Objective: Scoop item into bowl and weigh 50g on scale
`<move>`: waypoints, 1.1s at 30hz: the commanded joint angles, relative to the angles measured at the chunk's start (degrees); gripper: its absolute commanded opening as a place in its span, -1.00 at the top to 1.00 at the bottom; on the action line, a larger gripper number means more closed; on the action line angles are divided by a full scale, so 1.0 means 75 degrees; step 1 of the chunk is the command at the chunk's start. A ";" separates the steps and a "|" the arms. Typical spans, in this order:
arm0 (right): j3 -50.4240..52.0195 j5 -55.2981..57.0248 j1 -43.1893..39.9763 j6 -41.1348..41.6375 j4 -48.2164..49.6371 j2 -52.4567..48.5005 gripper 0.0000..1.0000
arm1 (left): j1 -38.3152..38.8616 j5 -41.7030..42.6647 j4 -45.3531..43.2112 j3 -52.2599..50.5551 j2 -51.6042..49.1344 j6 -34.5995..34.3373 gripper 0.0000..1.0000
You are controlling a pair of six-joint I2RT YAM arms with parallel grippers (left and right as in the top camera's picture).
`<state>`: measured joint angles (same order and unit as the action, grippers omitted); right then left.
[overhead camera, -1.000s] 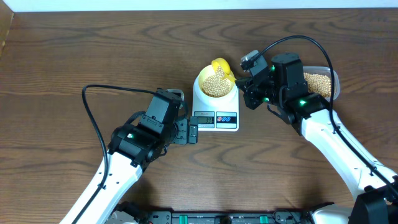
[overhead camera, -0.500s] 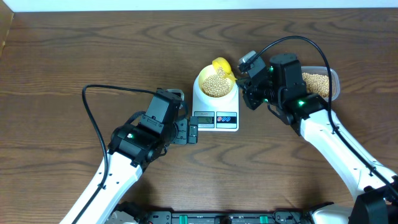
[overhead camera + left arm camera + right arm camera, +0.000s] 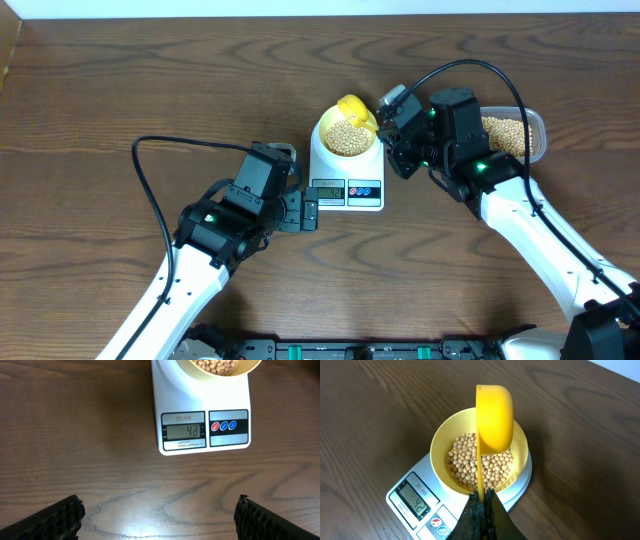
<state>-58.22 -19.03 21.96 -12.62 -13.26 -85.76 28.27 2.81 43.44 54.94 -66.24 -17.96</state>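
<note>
Overhead, layout: bowl (image 3: 325, 135) of beans (image 3: 347, 137) sits on the scale (image 3: 345, 185) mid-scene. A tub (image 3: 538, 125) holding more beans lies to the right.
Overhead, tools: right gripper (image 3: 390, 128) is clamped on the handle of the yellow scoop (image 3: 355, 107), which hangs over the bowl's far rim. Left gripper (image 3: 308, 212) is spread wide and empty, near-left of the scale.
Left wrist: display (image 3: 183, 431) reads 42, short of target. The scoop is out of frame.
Right wrist: scoop is tipped on edge above the beans, its inside hidden.
Risk: one full pour likely overshoots. Beans could bounce past the far rim. A scoop resting on the bowl would falsify the reading.
</note>
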 commanded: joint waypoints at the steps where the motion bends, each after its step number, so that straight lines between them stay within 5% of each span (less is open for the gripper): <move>1: -0.0023 0.0041 0.0052 -0.0122 0.0017 0.0102 0.98 | -0.0038 -0.0096 0.0006 0.0012 0.0000 0.0073 -0.96; 33: -0.0023 0.0262 0.0035 -0.0227 -0.0117 0.0102 0.98 | -0.0038 -0.0096 0.0006 0.0009 0.0000 0.0073 -0.96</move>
<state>-58.22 -17.96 21.96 -13.10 -14.11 -85.76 28.27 2.81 43.44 54.94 -66.24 -17.96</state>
